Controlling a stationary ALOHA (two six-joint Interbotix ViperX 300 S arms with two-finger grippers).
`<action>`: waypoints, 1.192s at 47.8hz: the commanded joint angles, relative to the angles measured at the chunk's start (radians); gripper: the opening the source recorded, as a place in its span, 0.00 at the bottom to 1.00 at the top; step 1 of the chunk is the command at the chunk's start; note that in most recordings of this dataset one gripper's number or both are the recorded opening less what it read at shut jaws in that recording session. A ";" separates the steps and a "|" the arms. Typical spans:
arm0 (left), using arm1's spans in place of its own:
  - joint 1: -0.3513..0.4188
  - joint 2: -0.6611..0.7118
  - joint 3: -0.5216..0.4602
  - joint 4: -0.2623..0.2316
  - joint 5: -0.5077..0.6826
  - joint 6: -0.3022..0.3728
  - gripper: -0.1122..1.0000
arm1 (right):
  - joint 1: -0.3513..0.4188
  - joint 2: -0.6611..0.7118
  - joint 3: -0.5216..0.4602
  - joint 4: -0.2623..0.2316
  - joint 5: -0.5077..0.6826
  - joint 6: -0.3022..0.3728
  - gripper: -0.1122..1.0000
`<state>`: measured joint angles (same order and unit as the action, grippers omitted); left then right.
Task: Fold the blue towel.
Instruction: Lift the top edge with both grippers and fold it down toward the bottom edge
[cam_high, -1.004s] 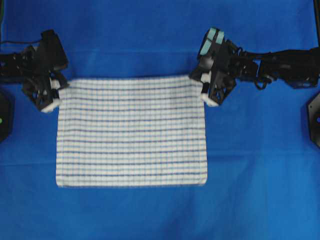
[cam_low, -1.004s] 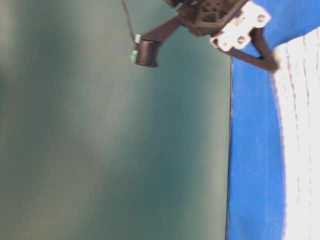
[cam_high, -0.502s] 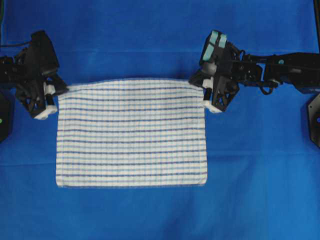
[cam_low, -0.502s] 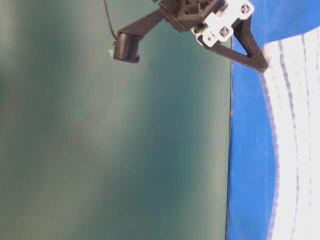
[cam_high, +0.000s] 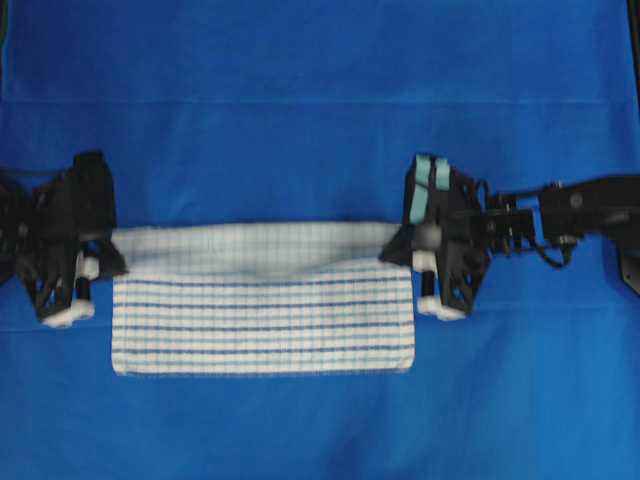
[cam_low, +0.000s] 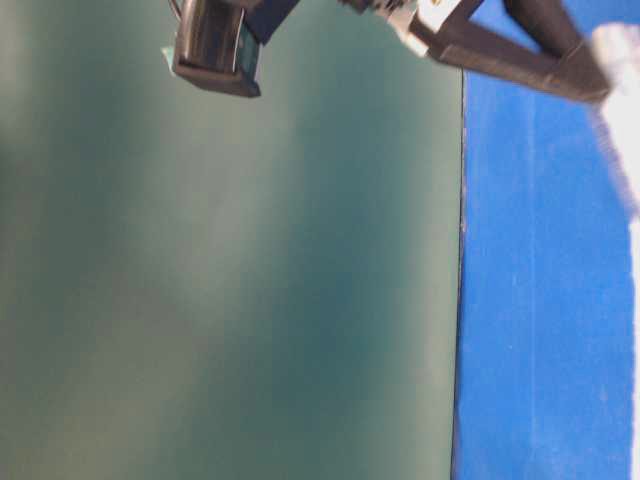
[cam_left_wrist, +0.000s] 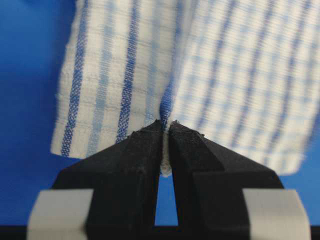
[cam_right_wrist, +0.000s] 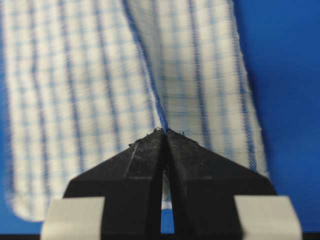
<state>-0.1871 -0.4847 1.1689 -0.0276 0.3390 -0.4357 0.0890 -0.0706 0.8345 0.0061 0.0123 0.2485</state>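
Note:
The blue towel (cam_high: 262, 330), white with thin blue stripes, lies on the blue table sheet with its far edge lifted and carried over its near part. My left gripper (cam_high: 108, 255) is shut on the towel's far left corner. My right gripper (cam_high: 392, 252) is shut on the far right corner. In the left wrist view the black jaws pinch the cloth's edge (cam_left_wrist: 165, 131). In the right wrist view the jaws pinch a blue-striped fold of the towel (cam_right_wrist: 165, 132). The table-level view shows the right fingers holding a white corner (cam_low: 615, 45).
The plain blue sheet (cam_high: 320, 100) covers the whole table. A dark green wall (cam_low: 230, 280) fills the left of the table-level view. Dark arm bases sit at both side edges of the overhead view (cam_high: 630, 275).
Both grippers have moved toward the near edge with the towel's far corners. The far edge has risen and travelled over the towel, so the flat striped area showing is much shorter.

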 joint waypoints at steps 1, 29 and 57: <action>-0.069 0.002 -0.015 -0.002 -0.018 -0.041 0.12 | 0.044 -0.021 -0.006 0.002 0.000 0.012 0.11; -0.290 0.140 -0.095 -0.002 -0.107 -0.172 0.12 | 0.187 -0.006 -0.018 0.003 -0.021 0.092 0.11; -0.302 0.144 -0.100 -0.002 -0.077 -0.169 0.12 | 0.222 0.032 -0.067 0.003 -0.017 0.100 0.11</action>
<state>-0.4847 -0.3344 1.0891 -0.0291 0.2654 -0.6059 0.3068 -0.0307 0.7915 0.0061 -0.0015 0.3467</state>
